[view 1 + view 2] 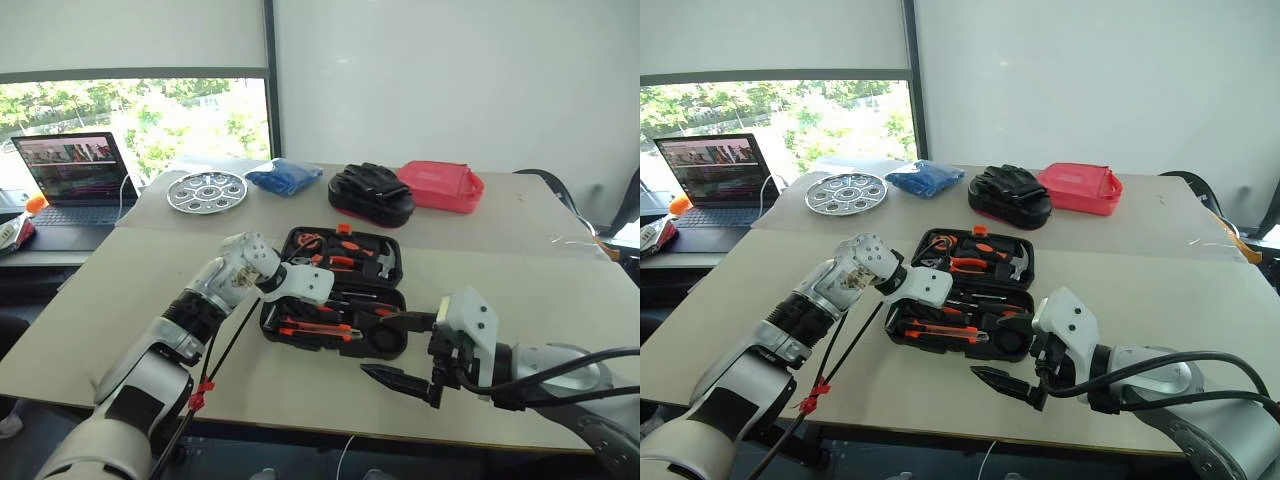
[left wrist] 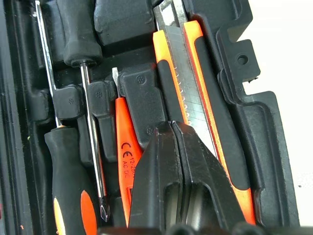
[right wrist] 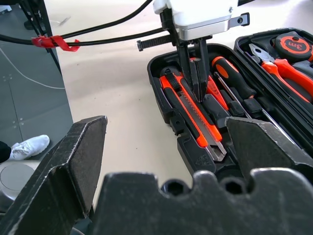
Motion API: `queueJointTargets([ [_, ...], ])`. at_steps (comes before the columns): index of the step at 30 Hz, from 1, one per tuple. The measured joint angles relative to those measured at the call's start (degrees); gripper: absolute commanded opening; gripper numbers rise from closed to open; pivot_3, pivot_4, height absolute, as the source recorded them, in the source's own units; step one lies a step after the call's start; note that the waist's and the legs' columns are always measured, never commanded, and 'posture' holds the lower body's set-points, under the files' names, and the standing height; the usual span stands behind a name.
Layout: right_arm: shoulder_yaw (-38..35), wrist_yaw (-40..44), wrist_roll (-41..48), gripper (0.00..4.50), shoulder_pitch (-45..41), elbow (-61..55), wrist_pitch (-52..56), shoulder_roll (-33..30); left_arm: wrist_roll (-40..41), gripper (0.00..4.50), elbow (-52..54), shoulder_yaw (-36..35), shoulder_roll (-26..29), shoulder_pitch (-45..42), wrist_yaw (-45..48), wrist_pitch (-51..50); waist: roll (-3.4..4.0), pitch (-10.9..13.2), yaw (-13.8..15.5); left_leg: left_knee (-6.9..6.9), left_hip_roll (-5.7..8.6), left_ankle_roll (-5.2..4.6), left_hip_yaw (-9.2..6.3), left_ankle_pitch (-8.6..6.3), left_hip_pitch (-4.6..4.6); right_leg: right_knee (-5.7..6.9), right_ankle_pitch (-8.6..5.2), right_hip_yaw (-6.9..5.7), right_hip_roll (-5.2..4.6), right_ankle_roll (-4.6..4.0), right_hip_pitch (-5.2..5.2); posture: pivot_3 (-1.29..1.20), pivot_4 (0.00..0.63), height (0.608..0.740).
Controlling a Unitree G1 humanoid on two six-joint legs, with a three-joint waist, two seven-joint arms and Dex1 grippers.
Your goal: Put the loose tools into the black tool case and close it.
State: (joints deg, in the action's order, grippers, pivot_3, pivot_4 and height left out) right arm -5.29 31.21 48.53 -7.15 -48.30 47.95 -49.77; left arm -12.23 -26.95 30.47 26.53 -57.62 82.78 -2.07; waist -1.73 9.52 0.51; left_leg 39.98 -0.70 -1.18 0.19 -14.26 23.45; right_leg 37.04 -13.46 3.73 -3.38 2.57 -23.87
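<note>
Black moulded plastic fills our near ground: the black tool case [image 1: 335, 292] lies open on the counter [image 1: 120, 290], close to the counter's near edge. Our left hand [image 3: 198, 88] is pinched tight with nothing in it, its tips down in the front tray, between the utility knife [image 2: 195, 83] and the tester pen [image 2: 124, 147]; two screwdrivers [image 2: 90, 122] sit just beyond. Our right hand [image 1: 405, 350] gapes wide and empty, hovering beside the case's near corner, bare counter beneath.

White-silver arms, black jaws, black cables
</note>
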Motion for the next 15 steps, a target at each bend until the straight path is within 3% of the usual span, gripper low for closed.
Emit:
queueJointTargets([
  [4,0.0,0.5,-0.01,4.5,0.22,0.02,0.0,-0.06,0.89,0.09,0.23,-1.49,-0.25,0.53,0.14,-0.85,0.0,0.0,0.14,0.0,0.0,0.0,0.0,0.0,-0.04,-0.03,-0.01,0.0,0.0,0.01,0.06,0.0,0.15,0.74],
  [8,-0.19,1.22,-0.04,4.5,0.45,0.38,0.0,-0.67,9.15,0.09,3.49,-5.05,-1.85,4.04,4.09,-8.58,-0.04,0.04,-0.08,0.03,-0.04,0.0,-0.04,0.0,0.37,0.07,0.01,0.01,0.03,-0.02,-0.42,0.0,0.15,0.74],
  [11,-5.25,2.81,0.18,4.5,3.62,0.51,0.16,-3.72,20.28,0.8,9.76,-13.18,1.53,3.9,7.37,-18.8,-0.05,0.09,-0.67,-0.01,-0.08,0.0,-0.15,0.0,0.46,0.07,0.01,-0.01,0.06,-0.04,-0.53,0.0,0.15,0.74],
  [15,-14.9,5.52,0.09,4.5,11.04,1.22,0.44,-5.93,30.72,2.32,17.16,-18.46,11.29,2.81,9.11,-28.74,-0.02,0.06,-1.37,-0.19,-0.09,-0.02,-0.27,-0.01,0.18,0.05,-0.03,0.02,0.07,-0.06,-0.33,0.0,0.15,0.74],
])
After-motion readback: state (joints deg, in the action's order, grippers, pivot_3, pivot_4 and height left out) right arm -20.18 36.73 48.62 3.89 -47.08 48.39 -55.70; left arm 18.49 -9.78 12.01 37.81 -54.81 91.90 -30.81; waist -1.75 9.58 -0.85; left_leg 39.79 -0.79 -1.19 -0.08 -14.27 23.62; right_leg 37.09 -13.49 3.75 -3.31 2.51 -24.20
